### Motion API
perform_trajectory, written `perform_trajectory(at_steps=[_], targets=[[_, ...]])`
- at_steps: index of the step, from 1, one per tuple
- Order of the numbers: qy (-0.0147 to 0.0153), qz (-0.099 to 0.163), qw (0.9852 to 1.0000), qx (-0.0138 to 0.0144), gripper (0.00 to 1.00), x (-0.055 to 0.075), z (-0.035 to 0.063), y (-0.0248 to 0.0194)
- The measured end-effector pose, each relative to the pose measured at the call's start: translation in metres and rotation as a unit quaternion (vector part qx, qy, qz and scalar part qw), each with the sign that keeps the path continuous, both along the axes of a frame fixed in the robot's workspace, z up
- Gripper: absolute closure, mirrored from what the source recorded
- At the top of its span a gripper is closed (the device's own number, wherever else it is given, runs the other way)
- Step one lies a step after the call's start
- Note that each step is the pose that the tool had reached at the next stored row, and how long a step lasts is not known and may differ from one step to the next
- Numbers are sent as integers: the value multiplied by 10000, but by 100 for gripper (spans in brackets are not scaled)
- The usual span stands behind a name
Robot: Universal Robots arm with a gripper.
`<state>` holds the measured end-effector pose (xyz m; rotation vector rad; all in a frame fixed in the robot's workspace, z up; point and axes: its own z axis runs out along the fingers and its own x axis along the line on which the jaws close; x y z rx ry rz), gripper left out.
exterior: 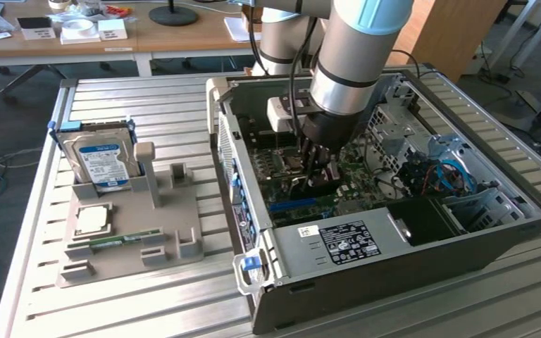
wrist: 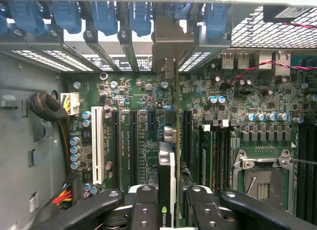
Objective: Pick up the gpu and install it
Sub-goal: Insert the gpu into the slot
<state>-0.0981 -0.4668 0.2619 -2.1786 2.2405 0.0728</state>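
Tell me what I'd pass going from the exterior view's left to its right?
Blue-labelled hard drive → gripper holding the gpu inside the computer case → blue cables.

**A:** Where is the arm (exterior: pixel 355 63) reaching?

**B:** It is reaching down into the open computer case (exterior: pixel 346 246), which is lying on its side on the slatted metal table (exterior: pixel 139 98).

**A:** And the gripper (exterior: pixel 313 151)?

**B:** It is hanging low inside, gripping a dark graphics card (exterior: pixel 315 184) that is standing on edge just over the green board (exterior: pixel 360 184).

**A:** What is sitting beside the case?

**B:** A grey holder (exterior: pixel 148 218), toward the exterior view's left. A blue-labelled hard drive (exterior: pixel 103 160) is standing upright in it, and a square chip (exterior: pixel 92 220) is lying flat and a memory stick (exterior: pixel 120 241) is standing on its long edge.
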Motion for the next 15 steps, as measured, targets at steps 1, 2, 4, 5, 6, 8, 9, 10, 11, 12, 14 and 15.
perform_trajectory(at_steps=[1, 2, 4, 5, 6, 8, 9, 10, 11, 12, 14, 15], targets=[[0, 0, 10000, 1, 74, 0, -3, 0], [-1, 0, 10000, 3, 74, 0, -10, 1], [0, 0, 10000, 0, 74, 0, -13, 0], [0, 0, 10000, 0, 74, 0, -13, 0], [0, 0, 10000, 0, 74, -1, -13, 0], [0, -2, 10000, 0, 74, -7, -13, 1], [0, 0, 10000, 1, 74, -8, -14, 0], [-1, 0, 10000, 1, 74, -9, -14, 0], [0, 0, 10000, 0, 74, -10, -17, 0], [-1, 0, 10000, 1, 74, -11, -23, 0], [-1, 0, 10000, -1, 74, -13, -29, 0], [-1, 0, 10000, -1, 74, -13, -29, 0]])
